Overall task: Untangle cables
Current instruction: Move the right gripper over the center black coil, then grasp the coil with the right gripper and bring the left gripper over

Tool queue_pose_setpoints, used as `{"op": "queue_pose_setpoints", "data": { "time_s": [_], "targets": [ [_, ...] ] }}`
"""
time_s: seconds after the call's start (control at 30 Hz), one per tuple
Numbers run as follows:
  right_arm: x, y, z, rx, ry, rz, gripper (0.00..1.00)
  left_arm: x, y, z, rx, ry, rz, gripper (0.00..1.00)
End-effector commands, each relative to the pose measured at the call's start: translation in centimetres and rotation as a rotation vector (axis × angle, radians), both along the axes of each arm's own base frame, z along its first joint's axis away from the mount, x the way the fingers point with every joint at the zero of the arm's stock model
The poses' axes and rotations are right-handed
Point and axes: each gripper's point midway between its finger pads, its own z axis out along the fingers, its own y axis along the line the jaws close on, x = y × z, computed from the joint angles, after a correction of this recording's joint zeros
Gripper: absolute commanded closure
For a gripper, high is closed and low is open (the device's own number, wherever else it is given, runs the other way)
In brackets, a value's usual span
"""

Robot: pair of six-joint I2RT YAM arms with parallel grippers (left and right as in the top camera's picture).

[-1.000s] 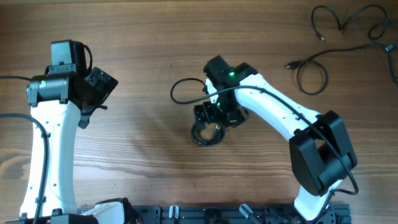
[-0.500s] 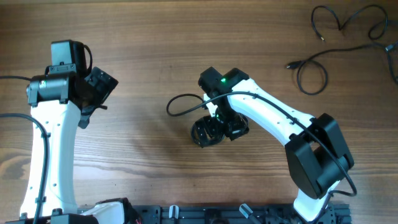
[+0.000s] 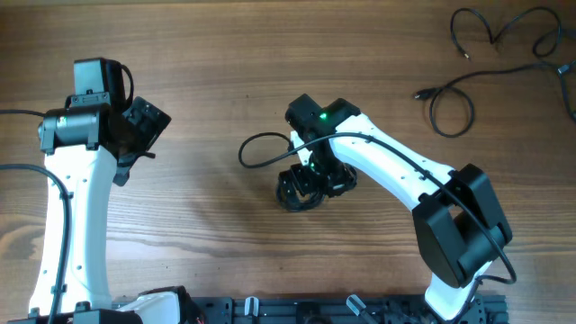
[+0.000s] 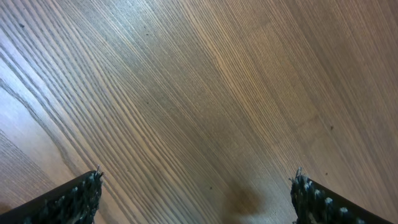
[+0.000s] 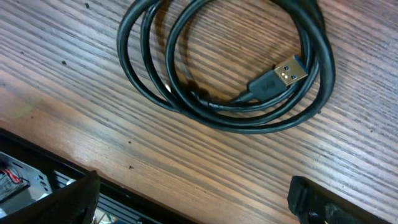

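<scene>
1. The left claw [image 3: 142,129] hangs over bare worktop [image 3: 216,54] at the far left. Its fingers are spread wide and hold nothing, and it is well apart from any cable.
2. In the middle, the right arm's own cable loops out to the left of the coiled bundle [image 5: 320,62]. The bundle lies flat on the worktop, wound in a few turns.
3. The right claw [image 3: 315,180] hovers over that bundle, spread wide and empty. In the wrist view its finger tips stand on the near side of the coil, not around it.
4. The step in hand appears to be picking this coil apart. The metal plug [image 5: 278,78] rests inside the ring, so it is probably best to grip the cord just behind that plug, taking one strand and not the whole stack.
5. Lift low and draw the plug out through the ring. Pulling sideways would likely tighten the turns.
6. At the far right, two loose cables [image 3: 419,94] lie spread out. They mark a sensible place to lay the freed cord.
</scene>
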Motion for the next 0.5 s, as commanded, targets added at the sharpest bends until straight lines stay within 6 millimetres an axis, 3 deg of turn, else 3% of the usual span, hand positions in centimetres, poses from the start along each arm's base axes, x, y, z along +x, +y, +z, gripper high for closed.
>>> {"op": "queue_pose_setpoints", "data": {
  "time_s": [0.0,0.1,0.37,0.4,0.47],
  "targets": [
    [0.3,-0.6,-0.5,-0.031,-0.020,0.023,0.00,0.1,0.1,-0.1,0.001,0.002,-0.010,0.00],
    [1.5,-2.0,-1.0,-0.112,-0.093,0.034,0.00,0.1,0.1,-0.1,0.001,0.002,-0.010,0.00],
    [3.2,-0.7,-1.1,-0.063,-0.163,0.024,0.00,0.4,-0.1,0.0,-0.010,-0.011,-0.012,0.00],
    [3.6,-0.4,-1.1,-0.052,-0.174,-0.001,0.00,-0.6,-1.3,-0.4,-0.079,0.027,-0.032,0.00],
    [4.2,0.1,-1.1,-0.041,-0.192,-0.037,0.00,-0.4,-4.5,-0.4,-0.208,0.018,-0.194,0.00]
  ]
}}
